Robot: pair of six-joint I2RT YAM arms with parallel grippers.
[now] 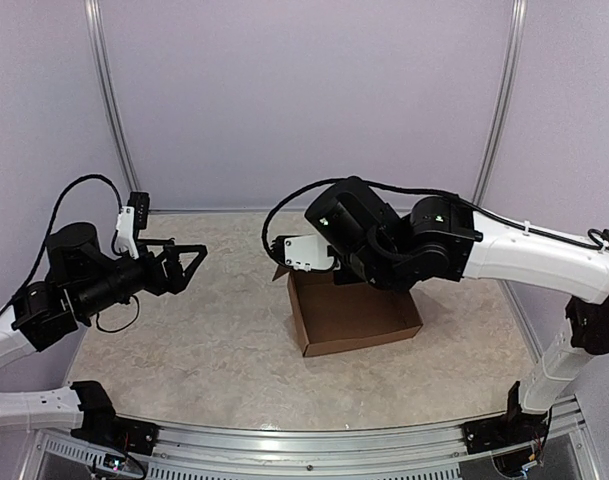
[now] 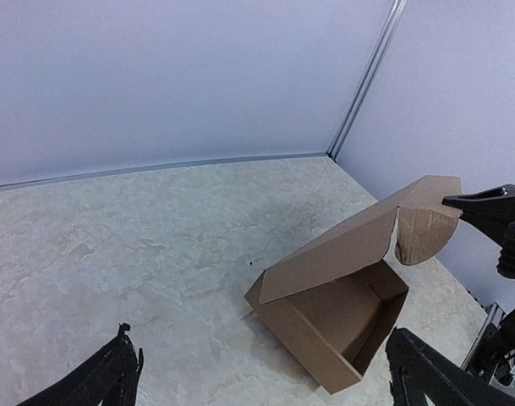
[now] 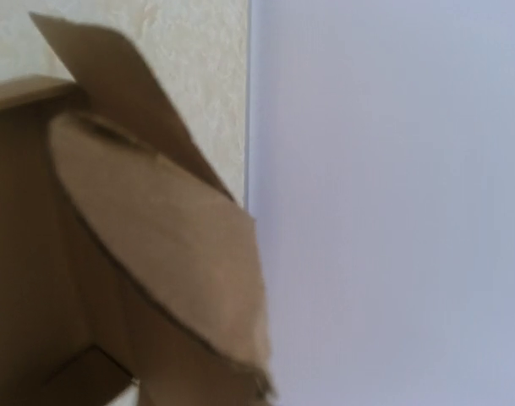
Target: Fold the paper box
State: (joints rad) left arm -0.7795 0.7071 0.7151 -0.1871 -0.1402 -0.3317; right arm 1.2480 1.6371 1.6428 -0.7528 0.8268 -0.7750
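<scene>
my right pincer [image 1: 282,258] sits at the free front edge of the raised lid [image 2: 342,245]. from the left wrist view one of its fingers [image 2: 481,203] touches that edge, but i cannot tell whether the jaws are clamped on the cardboard or only resting against it. the right wrist view is filled by a rounded ear flap [image 3: 156,254] and shows no fingers. my left pincer [image 1: 189,265] hangs spread wide and holding nothing, above the bench [image 1: 204,350] near its left edge and well apart from the work.

the paper box [image 1: 354,318] stands right of the bench's middle, roughly halfway between the far and near edges. its tray looks formed, with walls upright and the inside bare. the lid is tilted up from the far wall, its front lip bent down.

i judge the step in hand to be closing the lid. the next move calls for swinging it down with the ear flaps going inside the side walls, then tucking the front lip. bracing the tray with the left arm may help.

i can read no brand, label or writing; the cardboard is plain brown.
</scene>
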